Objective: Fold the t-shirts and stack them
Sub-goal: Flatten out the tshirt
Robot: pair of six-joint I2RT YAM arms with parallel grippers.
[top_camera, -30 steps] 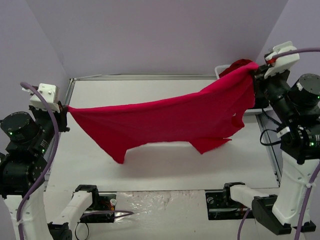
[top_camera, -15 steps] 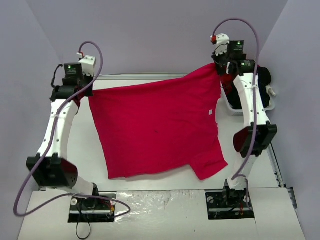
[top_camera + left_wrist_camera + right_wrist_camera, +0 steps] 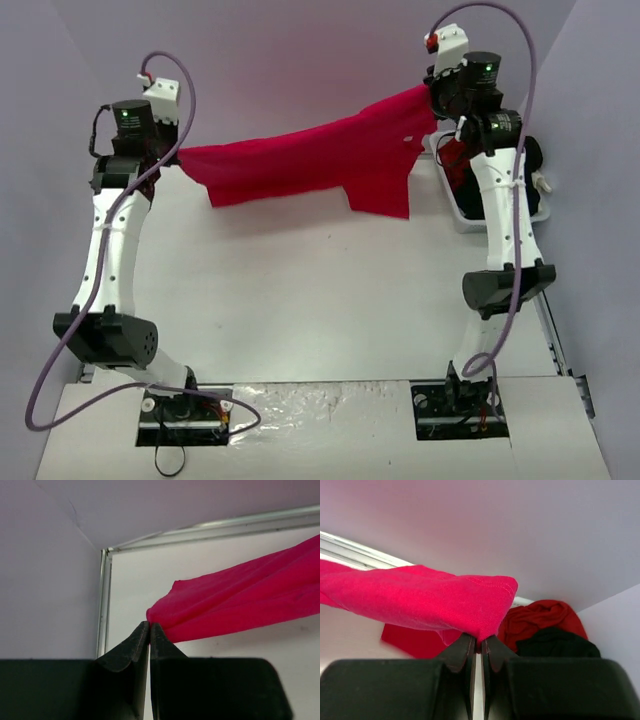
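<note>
You had both arms reaching up and away from their bases over the white table [image 3: 300,300], out toward the far side where the white basket [image 3: 468,224] sat at the far right. Left gripper [image 3: 176,157], well left of the basket, was pinched tight on one corner of the red t-shirt [image 3: 320,160]. The left wrist view showed its fingertips [image 3: 134,641] meeting right at the cloth edge. Right gripper [image 3: 432,98], just left of the basket and above it, was clamped on the other end, with cloth bunched over its closed fingertips [image 3: 462,651]. The shirt hung stretched between the two, up off the table and sagging toward the middle, with one flap dangling on the side nearer the basket. Inside the basket lay another red shirt [image 3: 540,620], crumpled, and a black shirt [image 3: 555,642] touching it. Your right arm covered part of the basket in the top view.
</note>
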